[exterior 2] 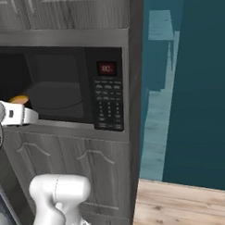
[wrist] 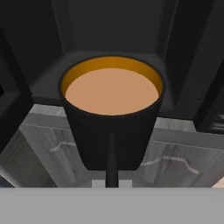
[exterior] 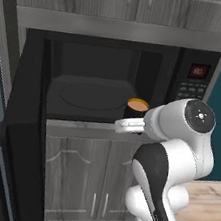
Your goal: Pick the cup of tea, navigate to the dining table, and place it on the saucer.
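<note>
The open microwave (exterior: 93,87) lies straight ahead of the gripper (wrist: 112,175), its dark cavity just beyond. The cup of tea (wrist: 112,116) hangs in the gripper, in the air in front of the microwave, upright, handle facing back toward the hand. The fingers clasp it. The way out is probably straight back.
</note>
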